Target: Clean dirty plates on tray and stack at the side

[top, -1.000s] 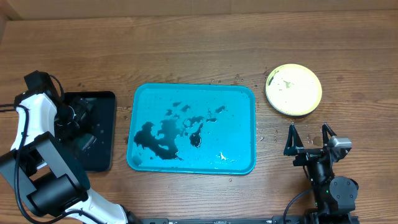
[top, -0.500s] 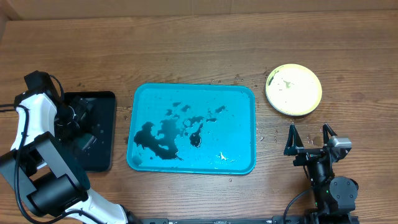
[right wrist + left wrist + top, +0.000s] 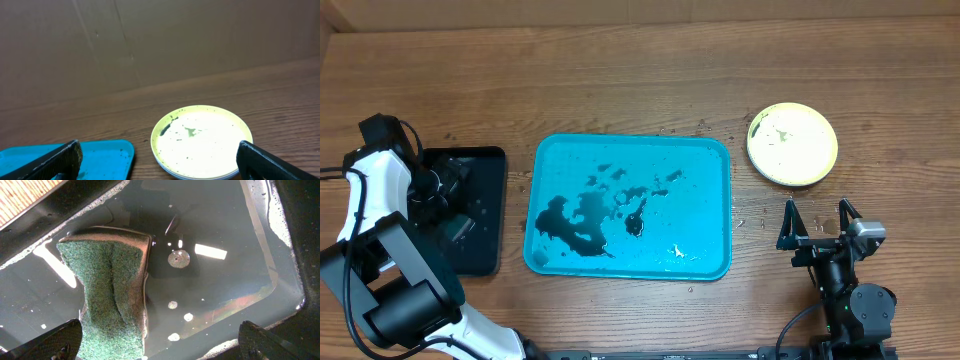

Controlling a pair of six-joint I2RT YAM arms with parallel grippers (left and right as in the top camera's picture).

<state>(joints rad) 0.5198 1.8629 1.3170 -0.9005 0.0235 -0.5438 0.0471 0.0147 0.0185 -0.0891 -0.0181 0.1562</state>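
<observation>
The turquoise tray (image 3: 715,160) sits mid-desk with 0 plates on it. It holds only a black puddle (image 3: 575,220) and scattered smears. The plates (image 3: 792,144) are in 1 stack on the desk (image 3: 620,70), just off the tray's far right corner.

The top plate is yellow-green. The right wrist view shows a paler rim beneath it, so I count at least 2 plates and cannot confirm a 3rd.

There is 1 small black tray (image 3: 485,160) at the left, holding shallow water and 1 green sponge (image 3: 107,295). The left gripper (image 3: 165,345) hangs over it with its jaws spread wide and the sponge lying loose between them. The right gripper (image 3: 815,210) is parked near the stack, jaws apart and empty.

Risks as I judge them:
- The top plate carries a dark smear and specks, so the stack may be counted as finished while it is dirty.
- A soaked sponge lifted from the water would probably drip across the desk.
- Any plate set back on the turquoise tray would pick up the black liquid again.
- A right-arm reach could nudge the stack, which sits close ahead of its jaws.
</observation>
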